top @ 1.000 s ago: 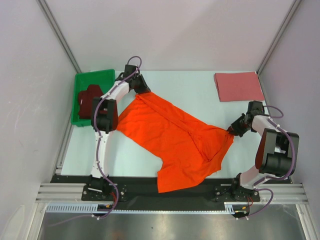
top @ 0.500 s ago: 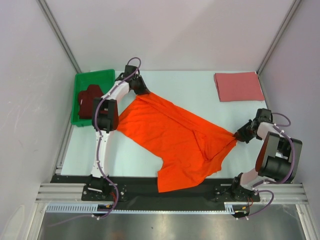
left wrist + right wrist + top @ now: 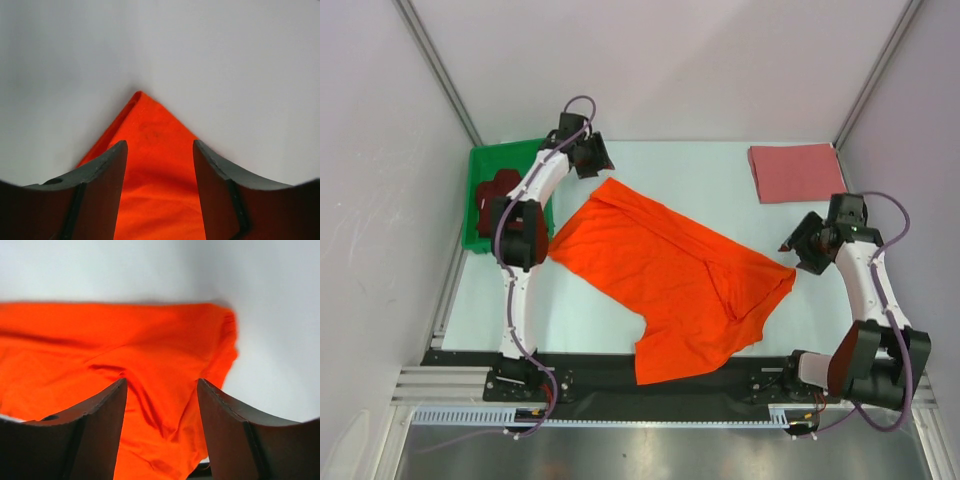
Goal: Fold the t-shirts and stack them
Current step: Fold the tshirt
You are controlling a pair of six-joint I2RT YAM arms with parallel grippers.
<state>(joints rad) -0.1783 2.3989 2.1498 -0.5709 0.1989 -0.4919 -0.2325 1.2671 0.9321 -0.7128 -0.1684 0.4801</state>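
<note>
— Where is the orange t-shirt [image 3: 670,285] found?
— It is lying partly folded across the middle of the table [image 3: 720,165]. The maroon t-shirt [image 3: 495,200] is heaped in the green bin [image 3: 515,155] at upper left, and the pink t-shirt [image 3: 797,172] is laid folded at upper right.
— And the grippers?
— The left gripper [image 3: 159,145] is held near the orange shirt's upper corner, the right gripper [image 3: 162,382] by its right edge. Both are spread wide, with nothing pinched. That gap is shown plainly only in the wrist views; the bin is seen only from above.
</note>
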